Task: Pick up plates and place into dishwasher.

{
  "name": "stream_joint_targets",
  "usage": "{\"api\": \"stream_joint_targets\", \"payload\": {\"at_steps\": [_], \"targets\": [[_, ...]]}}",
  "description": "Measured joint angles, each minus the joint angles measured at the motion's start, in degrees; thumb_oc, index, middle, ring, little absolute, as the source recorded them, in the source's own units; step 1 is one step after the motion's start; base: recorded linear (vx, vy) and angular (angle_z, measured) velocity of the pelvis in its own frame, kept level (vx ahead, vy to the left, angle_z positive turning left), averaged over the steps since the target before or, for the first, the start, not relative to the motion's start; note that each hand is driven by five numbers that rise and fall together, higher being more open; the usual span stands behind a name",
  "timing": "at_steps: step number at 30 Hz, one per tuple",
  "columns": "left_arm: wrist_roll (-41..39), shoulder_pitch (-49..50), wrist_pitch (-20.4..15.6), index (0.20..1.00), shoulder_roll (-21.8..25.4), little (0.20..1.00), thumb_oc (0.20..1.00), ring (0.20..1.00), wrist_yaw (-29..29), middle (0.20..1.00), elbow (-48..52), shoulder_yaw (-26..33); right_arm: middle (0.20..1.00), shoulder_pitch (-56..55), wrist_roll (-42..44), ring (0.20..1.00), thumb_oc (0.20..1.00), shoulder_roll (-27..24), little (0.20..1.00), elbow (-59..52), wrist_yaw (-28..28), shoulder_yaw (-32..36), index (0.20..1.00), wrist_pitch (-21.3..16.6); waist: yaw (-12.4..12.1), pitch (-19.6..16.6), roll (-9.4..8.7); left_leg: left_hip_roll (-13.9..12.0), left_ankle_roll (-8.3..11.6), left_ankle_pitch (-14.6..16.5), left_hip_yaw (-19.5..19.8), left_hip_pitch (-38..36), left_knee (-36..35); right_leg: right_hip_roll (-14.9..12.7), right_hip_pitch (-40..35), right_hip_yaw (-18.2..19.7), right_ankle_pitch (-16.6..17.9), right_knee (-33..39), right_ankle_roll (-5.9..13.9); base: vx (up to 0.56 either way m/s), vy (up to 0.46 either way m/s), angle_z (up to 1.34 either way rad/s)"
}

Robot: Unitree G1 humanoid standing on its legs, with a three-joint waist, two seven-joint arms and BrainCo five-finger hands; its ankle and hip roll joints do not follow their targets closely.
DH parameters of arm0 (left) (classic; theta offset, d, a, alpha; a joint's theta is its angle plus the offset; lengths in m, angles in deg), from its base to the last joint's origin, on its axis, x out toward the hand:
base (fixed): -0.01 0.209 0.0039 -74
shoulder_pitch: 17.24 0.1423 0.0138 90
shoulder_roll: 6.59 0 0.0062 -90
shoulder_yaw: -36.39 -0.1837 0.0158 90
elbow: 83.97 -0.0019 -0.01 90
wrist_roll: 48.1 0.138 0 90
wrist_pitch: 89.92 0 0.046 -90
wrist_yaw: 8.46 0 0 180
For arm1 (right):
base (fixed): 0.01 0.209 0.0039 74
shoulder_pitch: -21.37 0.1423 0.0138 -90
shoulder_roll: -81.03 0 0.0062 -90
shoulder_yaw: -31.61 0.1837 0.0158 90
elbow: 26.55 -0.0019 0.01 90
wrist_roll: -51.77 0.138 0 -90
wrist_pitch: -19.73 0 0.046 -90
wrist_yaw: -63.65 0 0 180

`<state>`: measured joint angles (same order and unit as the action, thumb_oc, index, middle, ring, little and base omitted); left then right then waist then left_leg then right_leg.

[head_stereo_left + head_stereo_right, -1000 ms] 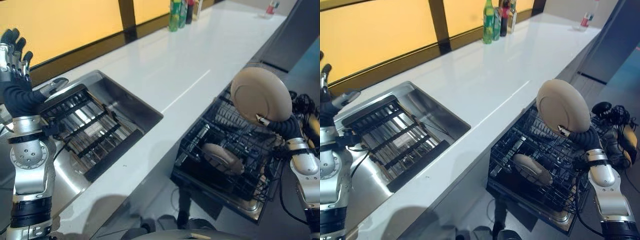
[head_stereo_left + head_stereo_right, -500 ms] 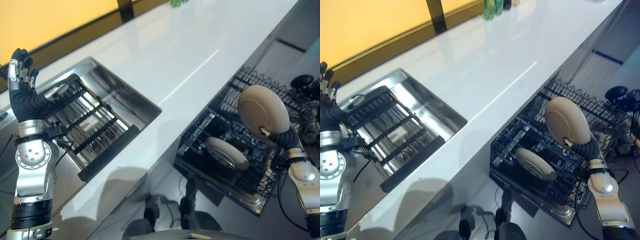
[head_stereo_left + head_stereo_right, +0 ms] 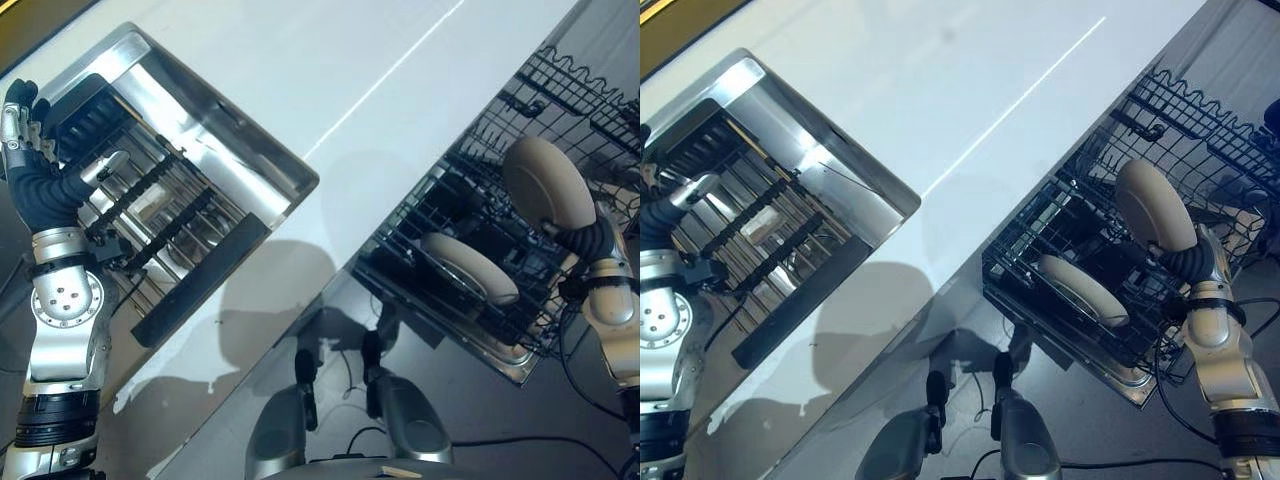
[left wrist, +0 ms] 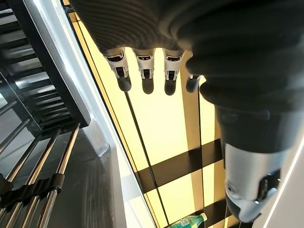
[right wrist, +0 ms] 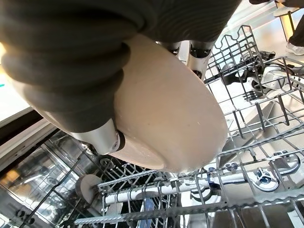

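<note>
The right hand [image 5: 95, 71] holds a beige plate [image 3: 548, 182] above the dishwasher rack [image 3: 470, 215], which stands pulled out below the front edge of the white counter [image 3: 330, 60]. The fingers [image 5: 194, 52] are clamped on the plate: they cross its far face while the thumb bears on the near face by the rim. The plate is tilted, close to upright on edge, its lower rim just over the wire tines. A second plate [image 3: 468, 268] already stands slanted in the rack, nearer the counter and lower down.

The left hand [image 3: 22, 110] is raised over the sink [image 3: 255, 165] at the counter's left end, fingers relaxed and apart, holding nothing. A black drying rack [image 3: 150, 215] lies in the sink.

Assessment: the plate appears to be glazed ceramic, so stiff, moderately heavy, smooth and liable to slip, and breakable if knocked against the wire. A rim grip, thumb opposing fingers, suits it. The rim likely needs to sit between two tines before the grip eases.
</note>
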<state>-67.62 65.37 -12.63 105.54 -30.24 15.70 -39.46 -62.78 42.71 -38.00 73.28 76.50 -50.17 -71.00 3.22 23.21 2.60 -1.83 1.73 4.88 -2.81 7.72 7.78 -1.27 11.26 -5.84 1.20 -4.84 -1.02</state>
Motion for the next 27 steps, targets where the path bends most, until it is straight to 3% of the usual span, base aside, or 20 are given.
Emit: {"api": "stream_joint_targets", "payload": {"at_steps": [4, 10, 20, 27], "targets": [[-0.03, -0.93, 0.00, 1.000, 0.29, 1.000, 1.000, 1.000, -0.10, 1.000, 0.00, -0.50, 0.200, 0.21, -0.61, 0.200, 0.200, -1.22, 0.200, 0.47, -4.17, -0.56, 0.200, 1.07, -0.80, 0.03, -0.05, -0.02, 0.24, 0.21, 0.33, 0.86, 1.35, -0.04, 0.29, -0.20, -0.04, -0.45, -0.06, 0.02, -0.090, 0.03], [-0.23, -3.76, 0.33, 1.000, 3.14, 1.000, 1.000, 1.000, -1.25, 1.000, -0.73, -2.80, 0.200, 6.40, -0.67, 0.200, 0.200, -3.24, 0.200, 6.16, -8.16, -7.08, 0.200, 2.40, -1.04, 1.67, -0.36, -0.22, 0.43, 0.35, 1.44, 3.26, 3.80, 0.02, 1.78, -1.03, 0.15, -1.87, -0.53, -0.03, -0.077, 0.08], [-0.53, -9.19, 1.75, 1.000, 6.38, 1.000, 1.000, 1.000, -3.42, 1.000, -4.28, -6.52, 0.200, 18.85, 0.26, 0.200, 0.200, -5.56, 0.200, 13.96, -7.32, -12.74, 0.200, 2.42, -1.11, 5.13, -0.43, -0.59, 0.65, 0.49, 1.52, 9.24, 8.59, 0.02, 7.61, -0.95, 0.49, -6.10, -1.34, -0.07, -0.062, -0.01], [-0.48, -11.74, 2.33, 1.000, 8.11, 1.000, 1.000, 1.000, -4.14, 1.000, -4.59, -8.57, 0.200, 25.31, -0.03, 0.200, 0.200, -8.14, 0.200, 22.20, -7.48, -18.75, 0.200, 4.98, -1.39, 5.66, 0.12, -0.74, 0.68, 0.51, 1.38, 11.11, 9.81, 0.07, 9.55, -0.77, 0.60, -7.29, -1.56, -0.04, -0.052, -0.02]]}}
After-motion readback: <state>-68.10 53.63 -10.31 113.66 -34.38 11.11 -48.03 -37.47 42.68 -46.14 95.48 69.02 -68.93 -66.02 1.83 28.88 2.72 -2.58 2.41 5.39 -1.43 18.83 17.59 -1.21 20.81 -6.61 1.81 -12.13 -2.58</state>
